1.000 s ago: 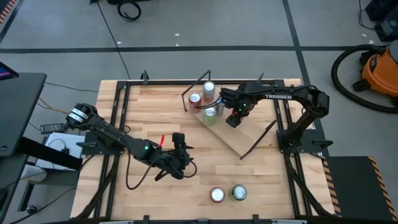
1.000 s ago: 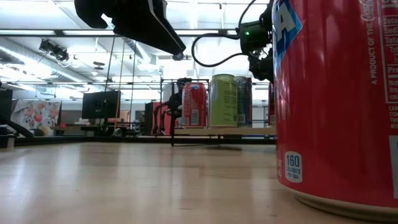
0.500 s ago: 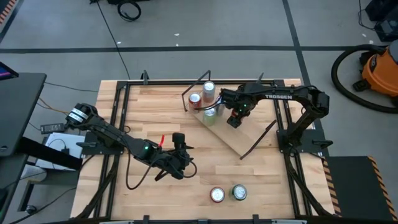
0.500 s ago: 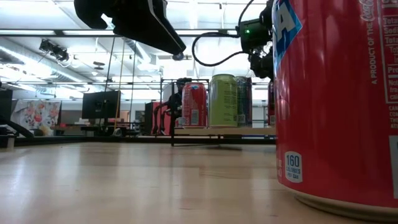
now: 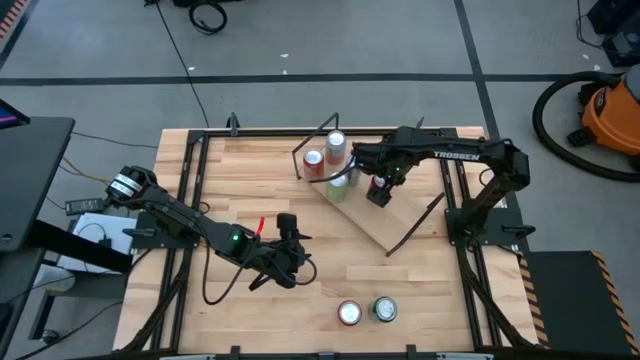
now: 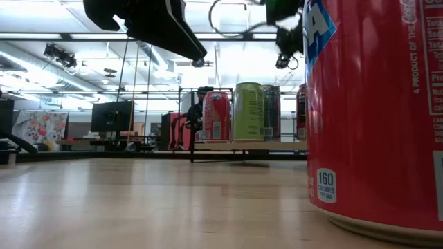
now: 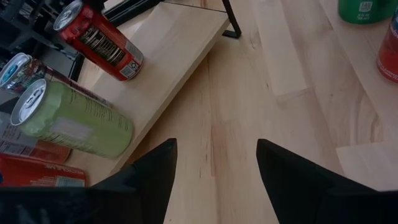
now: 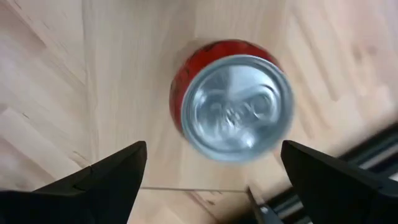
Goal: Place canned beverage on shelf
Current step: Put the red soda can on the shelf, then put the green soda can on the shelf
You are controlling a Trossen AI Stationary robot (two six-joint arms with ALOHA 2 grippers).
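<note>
We're watching the right arm reaching in from its base at the table's right edge, stretched across toward the shelf (image 5: 372, 212), with the right gripper (image 5: 378, 190) hanging directly above a red can (image 8: 231, 99) that's standing upright on the shelf board. From the right wrist view we're looking straight down onto the can's silver lid, and the two dark fingers (image 8: 106, 177) are spreading wide on either side of it, clear of the can and gripping nothing. The can is sitting free on the light wood.

Beside it on the shelf we're seeing four more cans bunched at the far-left end: a green can (image 5: 338, 182), two reddish ones (image 5: 314, 160), and a multicoloured can (image 5: 335, 141). In the low view they're lining up along the board, the green can in the middle.

The left arm is waiting over the near-left part of the table, elbow bent low, and the left gripper (image 5: 284, 262) is hovering above bare wood with its fingers (image 7: 155, 171) partly apart and nothing between them.

Near the table's front edge we're spotting two more cans standing side by side, one red (image 5: 349, 313) and one green-topped (image 5: 384, 310), well apart from both grippers.
</note>
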